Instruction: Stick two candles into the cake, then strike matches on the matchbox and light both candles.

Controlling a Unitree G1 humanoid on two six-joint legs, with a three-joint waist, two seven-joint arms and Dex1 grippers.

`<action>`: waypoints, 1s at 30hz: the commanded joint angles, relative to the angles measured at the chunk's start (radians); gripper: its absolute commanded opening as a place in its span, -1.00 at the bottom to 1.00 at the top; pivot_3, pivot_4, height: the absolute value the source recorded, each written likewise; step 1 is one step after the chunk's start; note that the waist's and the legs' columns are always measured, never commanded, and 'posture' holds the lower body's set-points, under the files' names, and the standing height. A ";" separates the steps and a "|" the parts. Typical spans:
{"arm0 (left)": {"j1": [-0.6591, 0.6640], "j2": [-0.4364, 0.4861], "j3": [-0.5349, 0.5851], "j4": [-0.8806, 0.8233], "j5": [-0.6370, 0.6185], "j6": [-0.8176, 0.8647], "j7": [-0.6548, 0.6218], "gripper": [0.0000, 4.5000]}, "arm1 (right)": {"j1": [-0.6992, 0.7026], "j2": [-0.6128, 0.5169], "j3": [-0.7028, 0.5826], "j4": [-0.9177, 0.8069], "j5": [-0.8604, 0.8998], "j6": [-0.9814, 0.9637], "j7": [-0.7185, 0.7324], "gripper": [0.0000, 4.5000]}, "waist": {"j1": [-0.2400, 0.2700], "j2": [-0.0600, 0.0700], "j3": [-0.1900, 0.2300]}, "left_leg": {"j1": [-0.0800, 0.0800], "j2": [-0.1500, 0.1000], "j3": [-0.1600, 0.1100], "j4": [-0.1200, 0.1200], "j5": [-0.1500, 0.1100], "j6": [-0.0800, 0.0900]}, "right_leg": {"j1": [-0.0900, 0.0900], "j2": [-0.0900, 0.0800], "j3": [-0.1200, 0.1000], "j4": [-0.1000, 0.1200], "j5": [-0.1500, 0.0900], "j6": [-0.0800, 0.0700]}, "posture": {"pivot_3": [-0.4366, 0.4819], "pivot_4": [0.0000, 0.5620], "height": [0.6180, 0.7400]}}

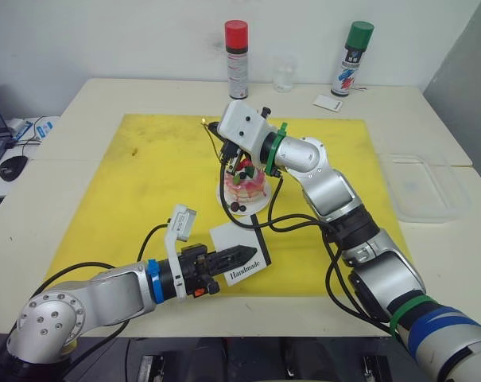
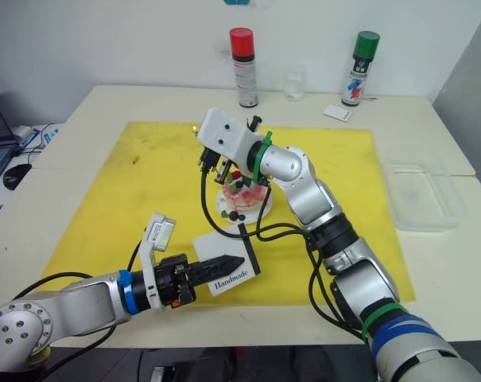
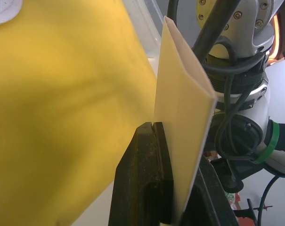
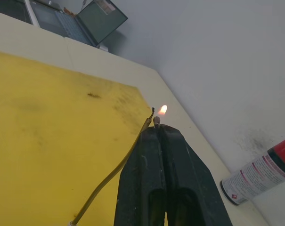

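You see the matchbox (image 1: 242,255) as matt white card, smooth, with black print. Yellow mat (image 1: 145,183): matt, faintly scuffed and smudged. Table (image 1: 65,127) is smooth cream laminate. Tray (image 1: 424,187) at its right edge looks like clear glossy plastic. Both spray cans (image 1: 237,60) look like glossy metal with plastic caps.

Even, bright indoor light; soft shadows.
Left wrist view: yellow mat (image 3: 62,108) blurred close up. Right wrist view: small flame (image 4: 163,109) glows.

The left gripper (image 1: 244,255) is held low and closed, while the right gripper (image 4: 157,123) is clamped, arm bent forward.
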 commanded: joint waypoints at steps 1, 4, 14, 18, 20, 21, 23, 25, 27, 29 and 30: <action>-0.008 0.003 -0.002 -0.012 -0.020 -0.005 -0.005 -1.00 | -0.011 0.004 -0.016 -0.043 0.000 -0.008 -0.009 -0.99 | 0.000 0.000 0.000 | 0.000 0.000 0.000 0.000 0.000 0.000 | 0.000 0.000 0.000 0.000 0.000 0.000 | -0.05 -0.47 1.00; -0.008 0.002 -0.003 -0.013 -0.022 -0.005 -0.005 -1.00 | -0.011 0.004 -0.016 -0.044 0.000 -0.008 -0.008 -0.99 | 0.000 0.000 0.000 | 0.000 0.000 0.000 -0.001 0.000 0.000 | -0.001 0.000 0.000 0.000 0.000 0.000 | -0.05 -0.47 1.00; -0.011 0.003 -0.004 -0.014 -0.024 -0.005 -0.002 -1.00 | -0.006 0.006 -0.014 -0.050 0.001 -0.006 -0.007 -0.99 | 0.000 0.000 0.000 | 0.000 0.000 0.000 -0.005 0.000 0.000 | -0.002 0.000 0.000 0.000 0.000 -0.001 | -0.05 -0.47 1.00; -0.011 0.004 -0.006 -0.015 -0.026 -0.005 -0.001 -1.00 | -0.003 0.009 -0.012 -0.055 0.000 -0.005 -0.005 -0.99 | 0.000 0.000 0.000 | 0.000 0.000 0.000 -0.005 0.000 0.000 | -0.002 0.000 0.000 0.000 0.000 -0.001 | -0.05 -0.47 1.00; -0.010 0.004 -0.007 -0.017 -0.026 -0.004 -0.001 -1.00 | -0.002 0.010 -0.012 -0.054 0.000 -0.005 -0.005 -0.99 | 0.000 0.000 0.000 | 0.000 0.000 0.000 -0.005 0.000 0.000 | -0.002 0.000 0.000 0.000 0.000 -0.001 | -0.05 -0.47 1.00; -0.010 0.004 -0.007 -0.018 -0.026 -0.004 -0.001 -1.00 | -0.002 0.010 -0.012 -0.053 0.000 -0.005 -0.005 -0.99 | 0.000 0.000 0.000 | 0.000 0.000 0.000 -0.005 0.000 0.000 | -0.002 0.000 0.000 0.000 0.000 -0.001 | -0.05 -0.47 1.00; -0.010 0.004 -0.007 -0.018 -0.028 -0.004 -0.001 -1.00 | -0.004 0.011 -0.013 -0.051 -0.001 -0.005 -0.006 -0.99 | 0.000 0.000 0.000 | 0.000 0.000 0.000 -0.005 0.000 0.000 | -0.002 0.000 0.000 0.000 0.000 -0.001 | -0.05 -0.47 1.00; -0.008 0.005 -0.007 -0.020 -0.028 -0.004 -0.001 -1.00 | -0.004 0.011 -0.013 -0.050 -0.002 -0.006 -0.007 -0.99 | 0.000 0.000 0.000 | 0.000 0.000 0.000 -0.005 0.000 0.000 | -0.002 0.000 0.000 0.000 0.000 -0.001 | -0.05 -0.47 1.00; -0.007 0.006 -0.007 -0.021 -0.029 -0.004 -0.002 -1.00 | -0.005 0.011 -0.013 -0.049 -0.003 -0.007 -0.008 -0.99 | 0.000 0.000 0.000 | 0.000 0.000 0.000 -0.005 0.000 0.000 | -0.002 0.000 0.000 0.000 0.000 -0.001 | -0.05 -0.47 1.00; -0.008 0.006 -0.007 -0.019 -0.029 -0.003 -0.002 -1.00 | -0.006 0.010 -0.013 -0.046 -0.004 -0.008 -0.009 -0.99 | 0.000 0.000 0.000 | 0.000 0.000 0.000 -0.005 0.000 0.000 | -0.002 0.000 0.000 0.000 0.000 -0.001 | -0.05 -0.47 1.00; -0.008 0.006 -0.007 -0.019 -0.029 -0.003 -0.002 -1.00 | -0.006 0.010 -0.013 -0.045 -0.004 -0.008 -0.009 -0.99 | 0.000 0.000 0.000 | 0.000 0.000 0.000 -0.005 0.000 0.000 | -0.002 0.000 0.000 0.000 0.000 -0.001 | -0.05 -0.47 1.00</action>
